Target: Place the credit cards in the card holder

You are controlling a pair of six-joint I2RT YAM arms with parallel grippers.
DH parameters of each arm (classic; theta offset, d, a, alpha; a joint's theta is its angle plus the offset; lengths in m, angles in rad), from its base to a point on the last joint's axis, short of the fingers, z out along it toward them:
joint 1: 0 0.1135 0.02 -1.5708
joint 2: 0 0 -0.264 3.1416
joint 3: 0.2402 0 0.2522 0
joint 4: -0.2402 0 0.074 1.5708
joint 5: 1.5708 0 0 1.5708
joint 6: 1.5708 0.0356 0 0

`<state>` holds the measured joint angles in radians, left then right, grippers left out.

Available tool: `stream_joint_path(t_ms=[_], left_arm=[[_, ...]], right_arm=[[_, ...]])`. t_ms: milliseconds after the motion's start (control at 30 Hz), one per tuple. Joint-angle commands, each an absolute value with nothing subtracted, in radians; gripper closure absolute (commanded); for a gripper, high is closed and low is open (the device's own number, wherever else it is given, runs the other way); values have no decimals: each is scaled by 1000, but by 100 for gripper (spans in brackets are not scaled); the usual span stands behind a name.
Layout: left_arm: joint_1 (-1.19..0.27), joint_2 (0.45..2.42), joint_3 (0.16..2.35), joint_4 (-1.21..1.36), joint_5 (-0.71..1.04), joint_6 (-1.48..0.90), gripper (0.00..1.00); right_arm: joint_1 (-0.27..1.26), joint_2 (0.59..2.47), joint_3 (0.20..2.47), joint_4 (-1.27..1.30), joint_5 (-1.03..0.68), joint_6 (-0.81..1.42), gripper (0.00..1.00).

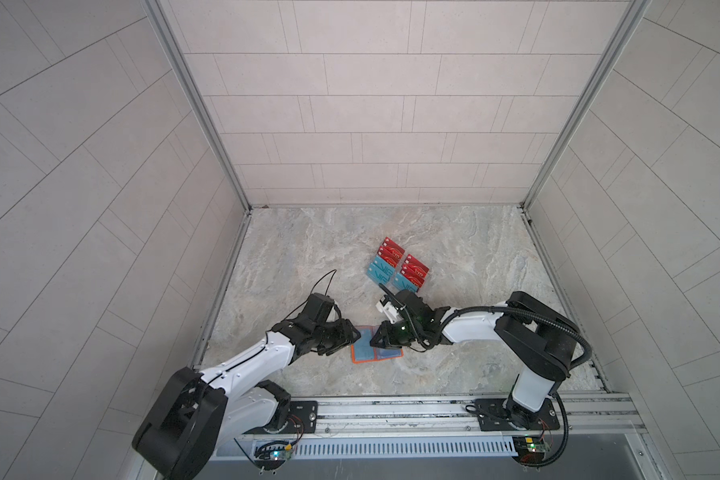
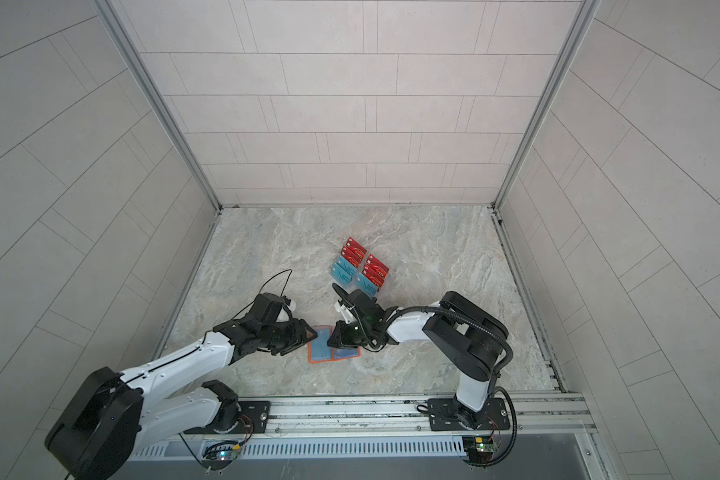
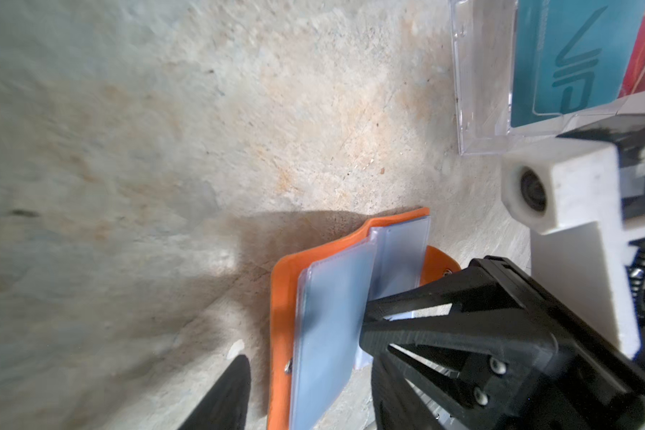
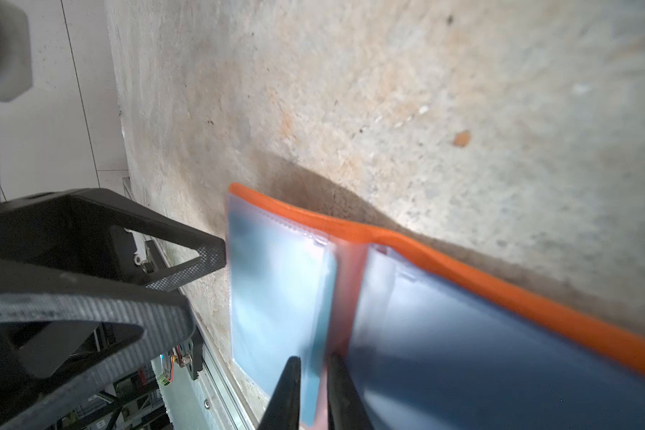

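wallet: orange leather-look book-style wallet (image 1: pixel 374 354) lies open, clear sleeves up, near-centre on the grey marble-look table (image 1: pixel 474 257)
left gripper (image 1: pixel 352 336): sits at the wallet's left edge, fingers spread apart
right gripper (image 4: pixel 316 366): tips pinching a teal-blue plastic card (image 4: pixel 319 327) over the wallet's middle fold
spares: red and teal VIP cards (image 1: pixel 397 268) sit in a clear acrylic tiered rack (image 3: pixel 477 93), farther back
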<state>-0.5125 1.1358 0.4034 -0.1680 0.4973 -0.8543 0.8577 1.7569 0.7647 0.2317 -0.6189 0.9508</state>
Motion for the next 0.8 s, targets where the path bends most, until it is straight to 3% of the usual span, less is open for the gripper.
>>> stream_joint_path(t_ms=[0, 200, 400, 633, 767], left_arm=[[-509, 1171, 400, -120, 522, -830, 49], [-509, 1233, 385, -38, 548, -842, 56], [-509, 1263, 410, -38, 534, -816, 57], [-477, 1180, 524, -371, 369, -686, 55], [-492, 1099, 532, -395, 389, -729, 55]], right_arm=[[865, 1765, 779, 231, -585, 969, 84], [869, 1771, 779, 246, -559, 1007, 85], [873, 1774, 770, 283, -536, 1058, 86], [875, 1739, 765, 297, -502, 1091, 86], [876, 1706, 786, 244, -494, 1060, 85]])
